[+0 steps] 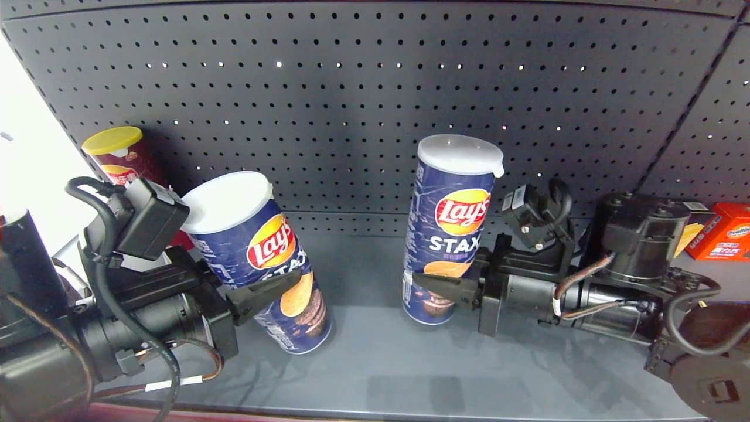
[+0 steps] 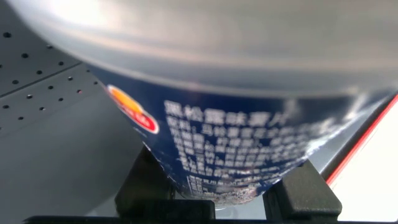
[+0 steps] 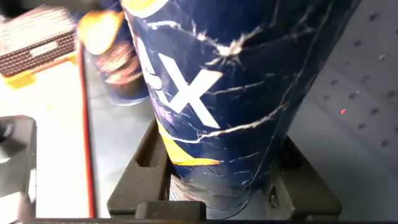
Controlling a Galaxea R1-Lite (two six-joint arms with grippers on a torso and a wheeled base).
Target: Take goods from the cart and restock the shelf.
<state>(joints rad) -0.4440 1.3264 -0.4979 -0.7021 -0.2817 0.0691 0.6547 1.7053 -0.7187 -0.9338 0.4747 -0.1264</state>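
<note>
Two blue chip cans with white lids are on the grey shelf (image 1: 410,369). The left can (image 1: 258,258) leans with its lid toward the left, and its base is low by the shelf floor. My left gripper (image 1: 280,293) is shut on its lower half; its dark fingers (image 2: 146,190) clamp the can (image 2: 236,137) from both sides. The right can (image 1: 451,223) stands nearly upright with my right gripper (image 1: 432,287) shut on its lower part. In the right wrist view its fingers (image 3: 144,165) hug that can (image 3: 230,81), and the left can (image 3: 118,62) shows beyond.
A red can with a yellow lid (image 1: 120,153) stands at the back left against the pegboard wall (image 1: 375,88). An orange box sits at the far right of the shelf. Bare shelf floor lies between and in front of the two cans. A brown box (image 3: 37,38) lies off past the shelf's red edge.
</note>
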